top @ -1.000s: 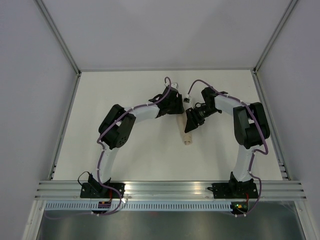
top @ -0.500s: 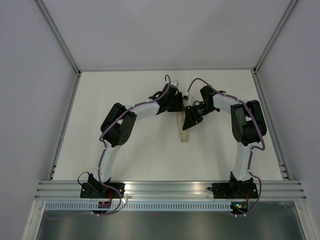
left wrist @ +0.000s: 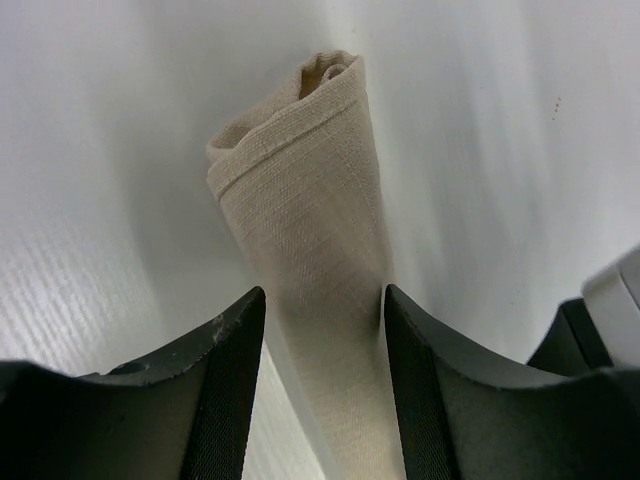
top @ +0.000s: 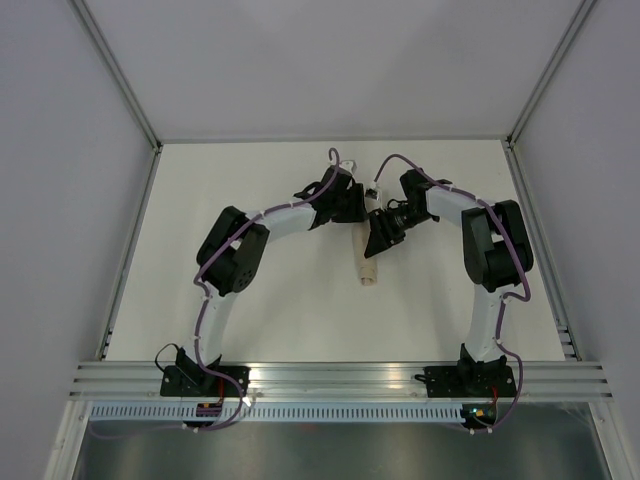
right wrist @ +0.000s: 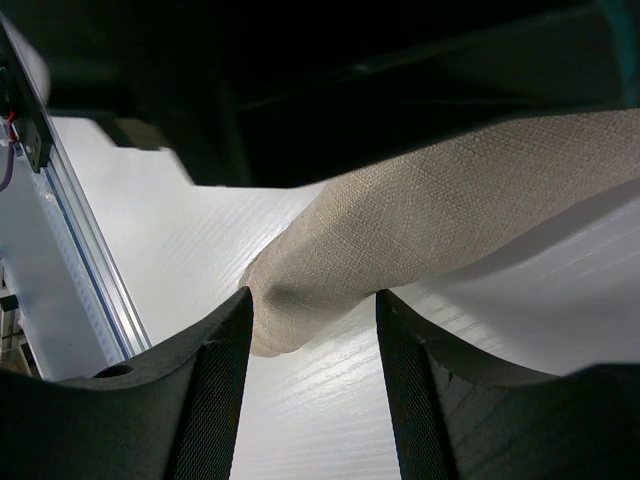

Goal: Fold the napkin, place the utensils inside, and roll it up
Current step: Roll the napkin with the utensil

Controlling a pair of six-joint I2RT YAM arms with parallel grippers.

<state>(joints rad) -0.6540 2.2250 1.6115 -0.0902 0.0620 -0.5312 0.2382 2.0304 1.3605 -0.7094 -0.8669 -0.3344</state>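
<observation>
From the overhead view, the napkin (top: 370, 262) is lying rolled into a slim beige tube near the middle of the white tabletop (top: 450, 320), its length running roughly from 12 to 6 o'clock. The left arm (top: 285, 218) is reaching in from 9 o'clock and the right arm (top: 455, 210) from 3 o'clock. The left jaws are meeting the roll at its 12 o'clock end and the right jaws are sitting just below them at about 5 o'clock. In the left wrist view, the napkin (left wrist: 310, 200) is running up between the two dark fingers (left wrist: 232, 385) and filling the gap, so the left jaws are grasping the roll. Its open, layered end is pointing toward 12 o'clock over the tabletop (left wrist: 480, 150). In the right wrist view, the napkin (right wrist: 430, 200) is stretching from 2 o'clock down to a rounded end level with the tips of the fingers (right wrist: 215, 395). Bare tabletop (right wrist: 310, 410) is showing between them. Whether the right jaws are pinching that end or only standing around it, I cannot tell. An aluminium rail (right wrist: 80, 270) is crossing at 9 o'clock.
</observation>
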